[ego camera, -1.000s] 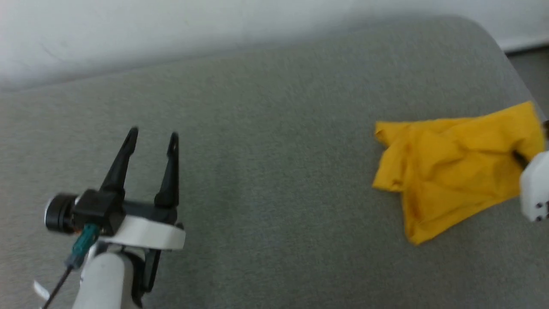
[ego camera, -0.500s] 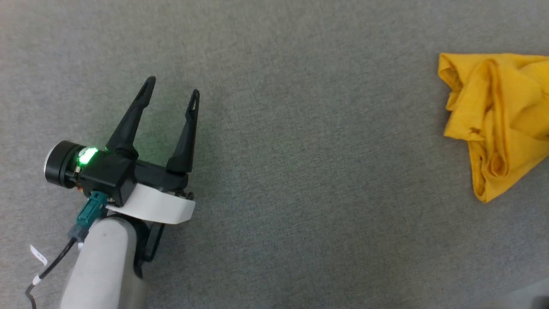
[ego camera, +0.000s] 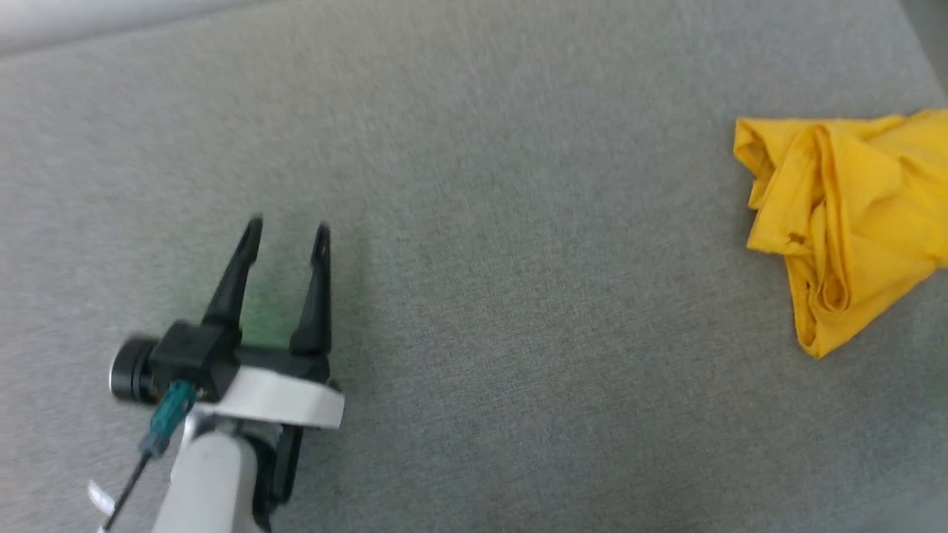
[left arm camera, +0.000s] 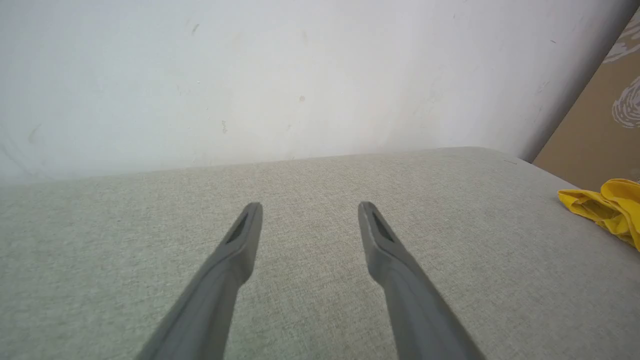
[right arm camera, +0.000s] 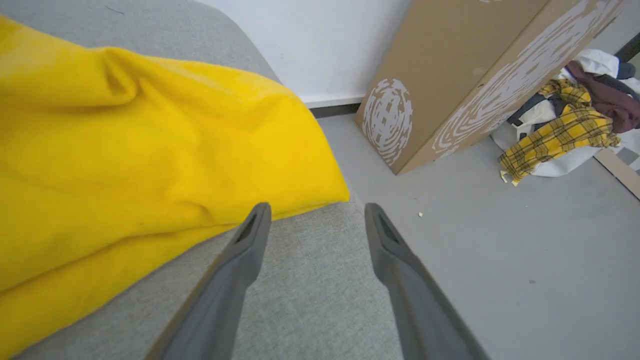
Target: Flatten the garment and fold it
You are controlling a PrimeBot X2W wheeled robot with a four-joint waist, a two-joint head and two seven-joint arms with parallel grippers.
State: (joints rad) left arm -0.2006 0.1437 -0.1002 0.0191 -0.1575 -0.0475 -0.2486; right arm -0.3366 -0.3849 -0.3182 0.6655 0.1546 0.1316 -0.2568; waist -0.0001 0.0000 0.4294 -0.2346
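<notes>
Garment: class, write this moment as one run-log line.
garment: crumpled, not folded, on grey fabric surface | left gripper: open, empty, apart from garment | right gripper: open, empty, beside garment's edge

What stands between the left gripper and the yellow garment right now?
Nothing visible. Bare grey fabric surface lies between the open left gripper and the crumpled garment off to its right.

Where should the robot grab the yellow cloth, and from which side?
Probably the loose corner of the garment, coming from the robot's right. That corner lies thin and flat at the edge of the grey cushion, just beyond the open right gripper, while the rest is bunched in thick folds.
</notes>
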